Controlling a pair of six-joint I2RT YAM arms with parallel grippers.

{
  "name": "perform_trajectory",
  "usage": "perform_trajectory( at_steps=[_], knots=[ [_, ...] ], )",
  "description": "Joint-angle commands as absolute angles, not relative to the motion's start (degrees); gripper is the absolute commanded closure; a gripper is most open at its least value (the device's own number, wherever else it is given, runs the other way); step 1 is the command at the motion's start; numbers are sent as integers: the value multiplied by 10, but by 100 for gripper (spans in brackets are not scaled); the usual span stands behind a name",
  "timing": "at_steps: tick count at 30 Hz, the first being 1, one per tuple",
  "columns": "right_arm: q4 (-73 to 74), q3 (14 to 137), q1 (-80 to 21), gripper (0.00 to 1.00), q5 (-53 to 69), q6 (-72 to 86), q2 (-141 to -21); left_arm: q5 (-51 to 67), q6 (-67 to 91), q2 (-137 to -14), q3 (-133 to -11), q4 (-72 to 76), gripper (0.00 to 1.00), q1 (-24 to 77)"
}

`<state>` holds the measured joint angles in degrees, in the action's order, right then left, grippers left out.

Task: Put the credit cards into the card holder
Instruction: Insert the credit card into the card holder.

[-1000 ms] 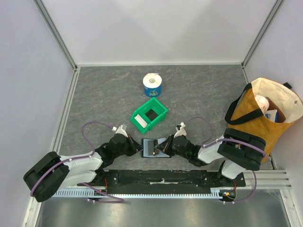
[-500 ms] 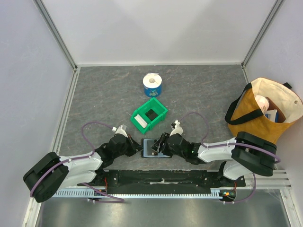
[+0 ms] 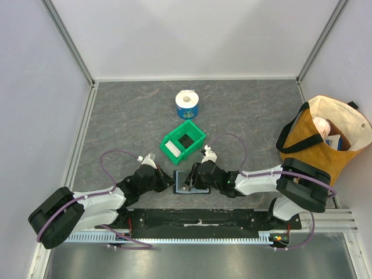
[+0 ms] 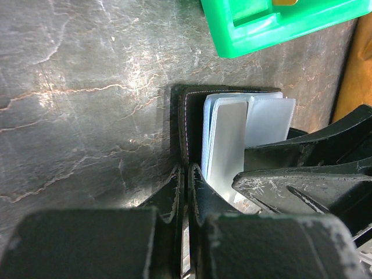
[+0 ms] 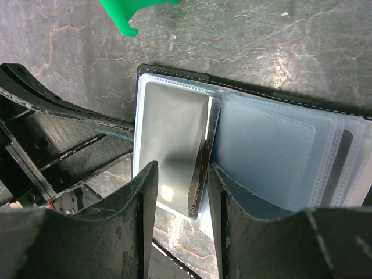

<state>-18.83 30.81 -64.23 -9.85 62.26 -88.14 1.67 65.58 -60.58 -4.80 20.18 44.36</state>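
The card holder [image 3: 181,186] lies open on the table between the arms, showing clear bluish sleeves [image 5: 273,145]. My left gripper [image 3: 172,181] is shut on its black left cover [image 4: 187,171]. My right gripper [image 3: 189,179] hangs over the wallet's left half with its jaws apart [image 5: 182,168]. Between and below the fingers lies a shiny pale grey card [image 5: 174,133] with a dark strip of orange print along its right edge. Its far end sits on the leftmost sleeve and its near end stays inside the wallet. I cannot tell whether the dark strip is a second card.
A green plastic bin [image 3: 200,135] stands just behind the wallet, with something white in its left compartment. A blue-and-white paper roll [image 3: 187,103] stands farther back. A brown and cream tote bag [image 3: 325,139] stands at the right edge.
My right gripper has moved left across the wallet, from its right side to its left half. The left gripper and the wallet have stayed put.
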Motion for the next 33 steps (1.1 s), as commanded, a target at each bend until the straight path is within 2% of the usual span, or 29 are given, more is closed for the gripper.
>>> perform_trajectory(
  at_steps=[1,7,9,11,14,16,18,20,22,25,33],
  knots=[
    [-160,351,-650,55,-89,581,-894,3,647,-617,-30,142,98,444],
    [-172,363,-657,69,-78,555,-896,2,647,-617,-31,144,98,444],
    [-180,364,-657,85,-78,545,-894,2,648,-616,-31,143,98,444],
    [-181,366,-657,89,-78,538,-893,2,648,-615,-30,143,98,444],
    [-165,370,-657,74,-85,528,-885,2,649,-612,-27,143,98,445],
    [-137,374,-657,69,-103,521,-872,2,648,-612,-26,143,98,444],
    [-117,369,-657,59,-122,512,-848,2,647,-612,-26,141,98,444],
    [-102,358,-654,45,-142,505,-809,3,648,-608,-26,136,98,444],
    [-87,349,-648,37,-153,493,-777,3,650,-599,-25,132,98,444],
    [-59,359,-631,30,-148,460,-737,-14,651,-585,-26,120,98,444],
    [22,470,-554,27,-82,363,-736,-25,632,-577,-46,87,98,444]
  ],
)
